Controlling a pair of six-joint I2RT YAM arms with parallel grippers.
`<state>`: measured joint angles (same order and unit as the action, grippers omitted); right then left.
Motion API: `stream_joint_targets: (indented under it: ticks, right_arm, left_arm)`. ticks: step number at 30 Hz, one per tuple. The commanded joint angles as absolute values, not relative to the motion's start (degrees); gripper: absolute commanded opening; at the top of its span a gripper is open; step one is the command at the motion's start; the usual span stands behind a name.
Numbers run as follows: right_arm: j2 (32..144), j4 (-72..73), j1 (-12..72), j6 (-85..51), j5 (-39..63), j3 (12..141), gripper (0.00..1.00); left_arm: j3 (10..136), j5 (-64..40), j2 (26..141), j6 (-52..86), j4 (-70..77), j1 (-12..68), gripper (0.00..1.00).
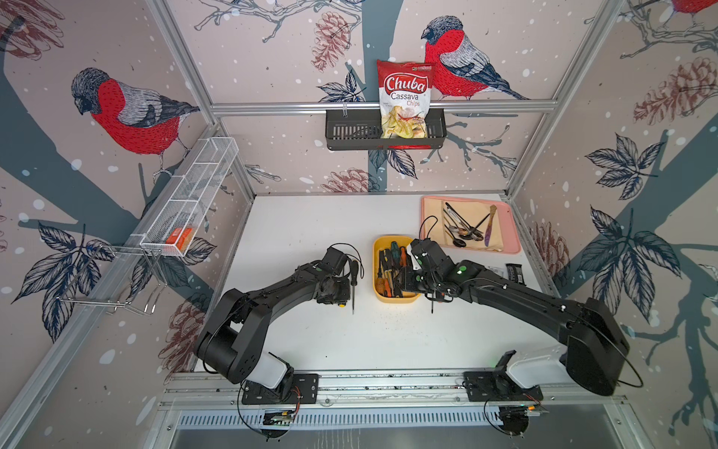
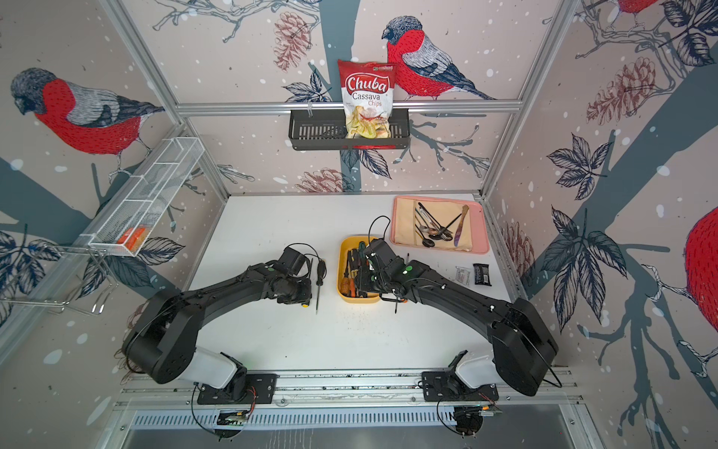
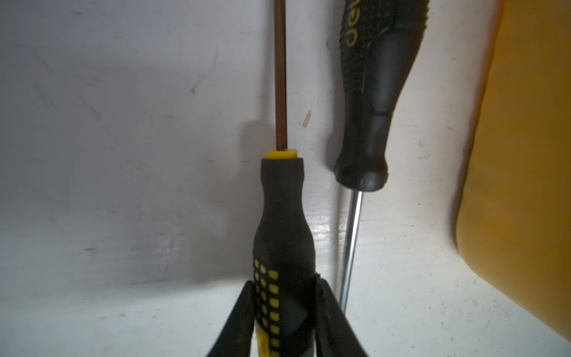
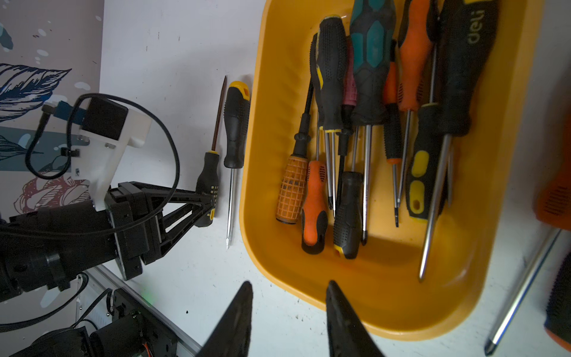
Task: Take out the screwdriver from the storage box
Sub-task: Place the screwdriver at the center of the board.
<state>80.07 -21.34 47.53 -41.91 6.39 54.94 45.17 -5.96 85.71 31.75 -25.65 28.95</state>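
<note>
The left hand point(image 3: 284, 296) grips the handle of a small black-and-yellow screwdriver point(image 3: 282, 216), low over the worktop point(image 3: 123, 154) beside a black screwdriver point(image 3: 370, 108), just left of the yellow storage box point(image 1: 394, 298) at mid-frame in both top views; whether it touches down is unclear. The right hand point(image 4: 289, 290), partly open and empty, hovers over the box's near rim. This looks like set-down: next the left hand must open and lift clear.
</note>
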Motion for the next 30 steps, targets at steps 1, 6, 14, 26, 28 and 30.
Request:
stream_joint_targets:
  ticks: [1, 6, 14, 26, 28, 30]
  right_arm:
    - [80.31, -20.96, 47.47, -41.05, 5.80, 55.43, 0.40]
    - [80.22, -21.33, 47.20, -40.83, 5.80, 55.46, 0.41]
    - [80.26, -22.48, 46.99, -40.61, 3.52, 56.88, 0.44]
    - [84.98, -26.59, 44.72, -40.39, -2.73, 62.97, 0.46]
    - [87.09, -26.98, 44.05, -40.26, -1.76, 64.31, 0.46]
    - [89.44, -27.25, 43.86, -39.67, -1.57, 65.91, 0.45]
  left_arm:
    - [44.73, -6.28, 85.78, 32.68, -24.17, 28.81, 0.30]
    - [44.61, -6.45, 85.02, 33.01, -24.41, 28.83, 0.38]
    - [46.08, -5.82, 80.79, 32.91, -26.63, 28.83, 0.49]
    - [44.43, -5.80, 69.22, 29.11, -19.68, 28.83, 0.51]
    - [44.34, -7.64, 68.28, 28.52, -18.62, 28.83, 0.52]
    - [43.87, -11.39, 67.35, 28.47, -16.61, 28.83, 0.53]
